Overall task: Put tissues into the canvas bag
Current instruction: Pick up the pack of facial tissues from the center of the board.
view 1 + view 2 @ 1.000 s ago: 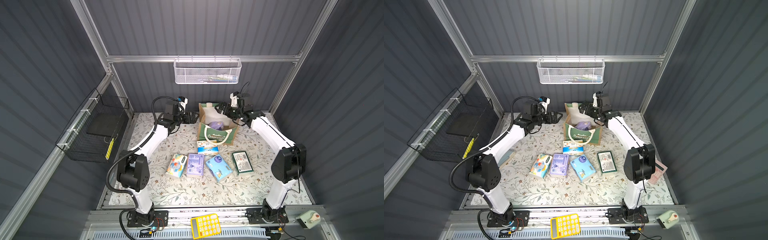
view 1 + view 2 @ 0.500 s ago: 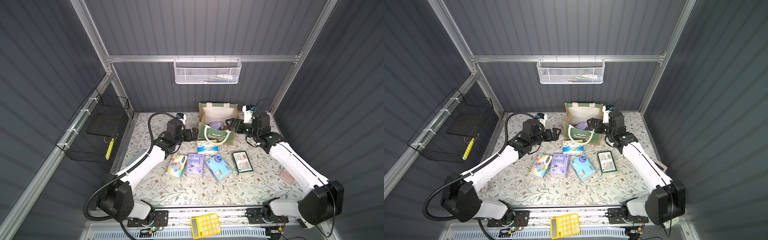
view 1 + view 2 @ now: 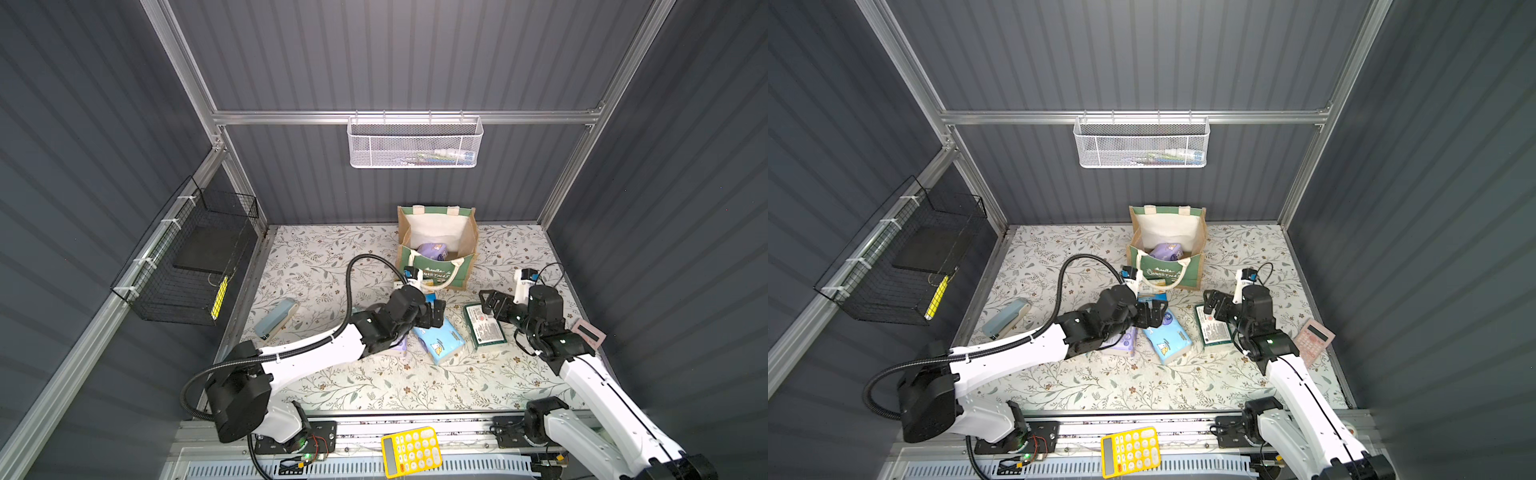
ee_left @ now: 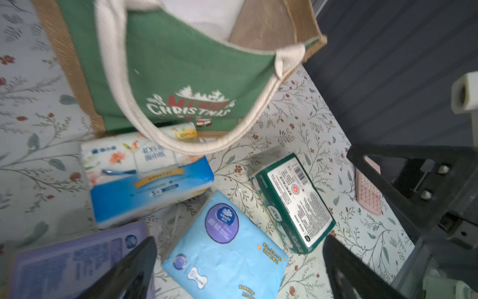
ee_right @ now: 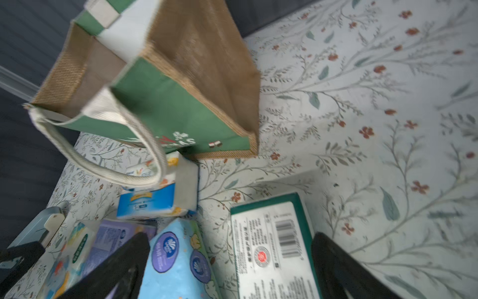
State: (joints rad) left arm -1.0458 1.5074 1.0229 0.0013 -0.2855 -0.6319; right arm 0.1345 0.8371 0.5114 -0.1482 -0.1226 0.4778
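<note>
The canvas bag (image 3: 436, 266) (image 3: 1167, 270) stands open at the back of the mat, with a lavender pack of tissues (image 3: 432, 251) inside. In front of it lie a white-blue-orange pack (image 4: 144, 176), a light blue pack (image 3: 440, 338) (image 4: 225, 248), a dark green pack (image 3: 484, 328) (image 5: 271, 248) and a purple-white pack (image 3: 1125, 343), half under my left arm. My left gripper (image 3: 436, 311) (image 4: 238, 259) hangs open over the light blue pack. My right gripper (image 3: 490, 303) (image 5: 231, 256) hangs open over the dark green pack. A cartoon-printed pack (image 5: 69, 253) shows at the row's far end.
A pink calculator (image 3: 588, 332) lies right of my right arm and a blue-grey stapler (image 3: 276, 318) on the mat's left. A yellow calculator (image 3: 411, 451) sits on the front rail. A white mesh basket (image 3: 415, 143) and a black wire basket (image 3: 187, 257) hang on the walls.
Both arms have drawn back from the bag's mouth and come down over the row of packs. Both grippers stayed open and empty.
</note>
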